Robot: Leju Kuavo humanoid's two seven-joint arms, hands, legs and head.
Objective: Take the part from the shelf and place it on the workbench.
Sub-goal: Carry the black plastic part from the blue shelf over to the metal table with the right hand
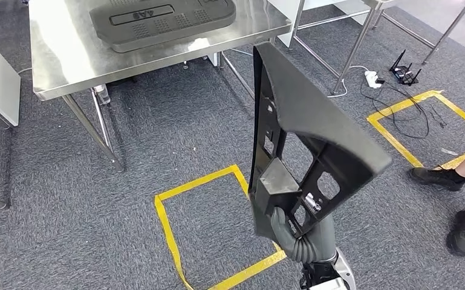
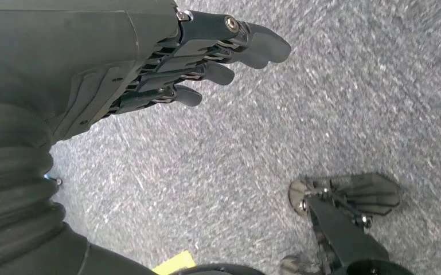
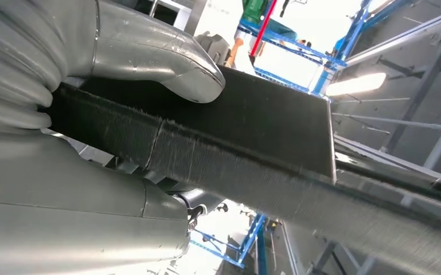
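Right robot hand (image 1: pixel 296 232) gripping dark part (image 1: pixel 305 130) upright

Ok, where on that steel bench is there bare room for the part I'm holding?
The workbench is bare along its left side and near edge. A dark moulded panel crowds the middle and far right. The right hand holds the part.

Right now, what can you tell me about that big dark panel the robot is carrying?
The dark panel is a long, flat piece that looks like matte grey-black moulded plastic. The side facing the head view has raised ribs, rectangular cut-outs and a small metal fitting near its lower end. It stands almost upright, leaning slightly, above the grey carpet and a yellow taped square. The right hand grips its bottom end; in the right wrist view the thumb presses on its flat face. Nothing else touches it.
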